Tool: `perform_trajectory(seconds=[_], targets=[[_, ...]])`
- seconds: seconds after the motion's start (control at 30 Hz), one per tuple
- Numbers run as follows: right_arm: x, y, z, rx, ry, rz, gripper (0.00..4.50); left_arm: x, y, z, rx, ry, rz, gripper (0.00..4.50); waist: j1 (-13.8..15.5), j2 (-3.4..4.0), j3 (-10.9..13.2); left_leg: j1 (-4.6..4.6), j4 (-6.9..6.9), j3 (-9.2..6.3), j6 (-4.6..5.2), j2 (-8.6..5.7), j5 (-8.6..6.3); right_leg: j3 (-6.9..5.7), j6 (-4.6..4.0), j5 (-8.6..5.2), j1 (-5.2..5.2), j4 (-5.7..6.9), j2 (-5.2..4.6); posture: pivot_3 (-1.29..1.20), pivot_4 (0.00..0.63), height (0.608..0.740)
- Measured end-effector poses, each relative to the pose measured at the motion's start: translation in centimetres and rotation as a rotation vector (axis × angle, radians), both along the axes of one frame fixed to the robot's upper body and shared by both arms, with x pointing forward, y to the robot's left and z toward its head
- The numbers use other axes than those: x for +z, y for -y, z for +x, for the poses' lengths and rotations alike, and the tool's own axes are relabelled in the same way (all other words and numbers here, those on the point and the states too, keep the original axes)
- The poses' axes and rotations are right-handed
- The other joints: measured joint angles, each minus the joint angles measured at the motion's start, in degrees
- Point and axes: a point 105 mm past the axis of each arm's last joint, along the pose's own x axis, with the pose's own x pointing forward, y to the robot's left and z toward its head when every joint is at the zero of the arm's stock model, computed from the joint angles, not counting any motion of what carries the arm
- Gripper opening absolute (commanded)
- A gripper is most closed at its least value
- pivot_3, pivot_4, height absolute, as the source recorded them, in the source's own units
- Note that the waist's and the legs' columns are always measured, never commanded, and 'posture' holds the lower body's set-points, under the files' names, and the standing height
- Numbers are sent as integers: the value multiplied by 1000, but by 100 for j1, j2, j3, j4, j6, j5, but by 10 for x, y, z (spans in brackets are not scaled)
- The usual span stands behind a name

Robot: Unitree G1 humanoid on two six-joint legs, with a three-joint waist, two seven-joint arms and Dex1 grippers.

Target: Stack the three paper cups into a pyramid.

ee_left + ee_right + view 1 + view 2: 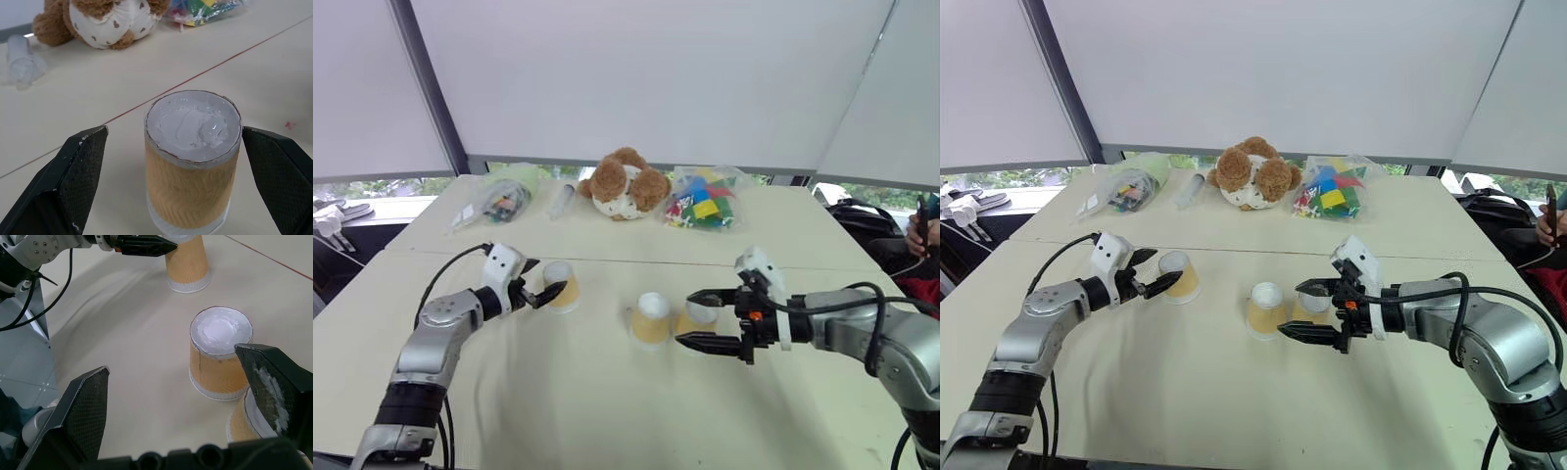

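- Three small tapered paper cups, tan-yellow walls with white ends, all stood upside down on the cream worktop, about mid-depth between its near and far edges. No pyramid yet.
- Left cup (562, 285) stood alone, well apart from the other two, toward the worktop's left side.
- Middle cup (652, 317) and right cup (697, 317) stood just beside each other near the worktop's centre; couldn't tell whether they touched.
- Left gripper (181, 161): two black fingers spread wide, straddling the left cup, one pad either side of the wall, gaps visible on both sides. No contact, nothing held.
- Right gripper (703, 317): also spread wide and empty, at the right cup; one finger (279, 387) covered part of that cup in the wrist view.
- Handling, my read: cups looked very light, thin-walled, easy to crush or oval under a hard pinch. Paper surface should give decent friction, but the taper could let a cup slip out of the grip.
- Best hold is probably mid-wall, pads on opposite sides, light squeeze only. The rolled rim at the bottom and the closed end are the stiffest zones.
- Risk: light cups tip or skid if nudged before closing.
- Brown plush toy (625, 183) and bag of coloured blocks (703, 201) sat along the far edge, out of the way.
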Motion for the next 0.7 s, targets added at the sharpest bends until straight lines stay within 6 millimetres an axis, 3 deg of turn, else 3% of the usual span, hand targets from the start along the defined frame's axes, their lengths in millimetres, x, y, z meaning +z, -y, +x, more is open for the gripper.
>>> perform_trajectory(seconds=[0.1,0.2,0.3,0.53,0.7], targets=[[0,0,1,-3,10,-2,4459,-1,7,2,-32,-2,16,4500,0,0,0,0,1,0,0,0,0,0,0,0,0,0,0,0,150,740],[-2,0,1,-5,7,-4,4500,-5,11,2,-50,-13,27,3556,-2,0,0,0,1,0,0,0,0,0,0,0,0,0,1,0,150,740],[-3,0,1,-13,5,-6,4500,-7,9,4,-41,-21,34,2243,-6,0,0,0,1,-2,0,0,0,0,0,0,-1,2,2,0,150,740],[-8,4,2,-36,-4,-10,4500,1,8,7,-49,-20,23,2212,1,-1,1,-2,1,-1,0,0,0,-1,0,0,-1,2,2,0,150,740],[-2,18,4,-90,1,-4,4500,59,6,21,-59,90,91,2212,27,-5,3,-44,18,-15,1,-4,1,-12,1,1,-27,5,3,0,150,740]])
